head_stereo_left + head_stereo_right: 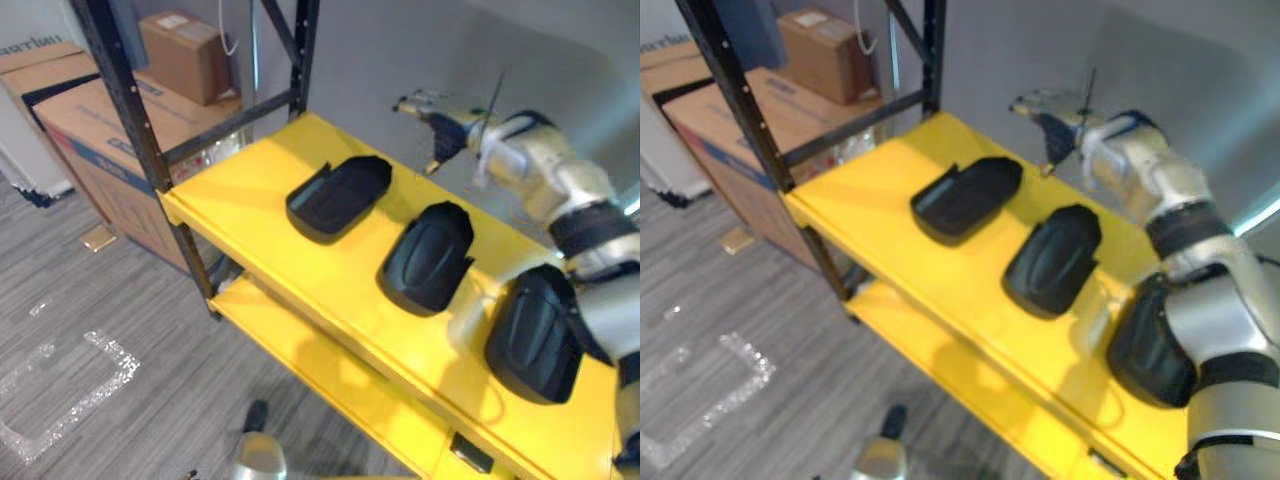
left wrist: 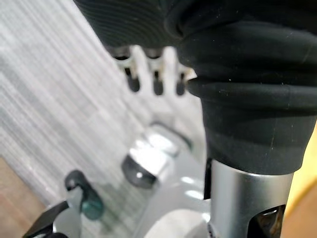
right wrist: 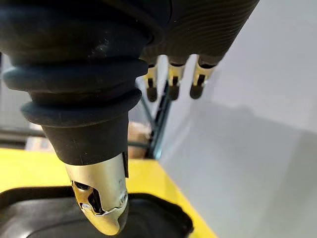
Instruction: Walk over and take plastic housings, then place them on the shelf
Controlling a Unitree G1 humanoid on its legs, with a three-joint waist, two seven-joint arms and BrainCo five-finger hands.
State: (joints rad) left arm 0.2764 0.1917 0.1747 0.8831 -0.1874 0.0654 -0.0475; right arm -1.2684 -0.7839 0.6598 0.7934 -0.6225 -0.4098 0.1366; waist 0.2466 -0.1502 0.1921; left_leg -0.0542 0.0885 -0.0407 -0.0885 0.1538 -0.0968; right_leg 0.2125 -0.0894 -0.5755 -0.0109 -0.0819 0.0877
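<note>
Three black plastic housings lie in a row on the top yellow shelf (image 1: 250, 190): one at the far left (image 1: 338, 196), one in the middle (image 1: 428, 256), one nearest me on the right (image 1: 535, 335). My right hand (image 1: 440, 118) hovers above the back of the shelf, beyond the middle housing, open and holding nothing. In the right wrist view only its thumb shows in front of a housing (image 3: 39, 218), clear of it. My left hand (image 2: 157, 82) hangs low over the grey floor, fingers relaxed and empty.
Black steel uprights (image 1: 130, 110) frame the rack's left end. Cardboard boxes (image 1: 110, 130) stand on the floor behind it, a smaller one (image 1: 185, 55) on top. A lower yellow shelf (image 1: 300, 350) juts out below. A grey wall (image 1: 420, 40) backs the rack.
</note>
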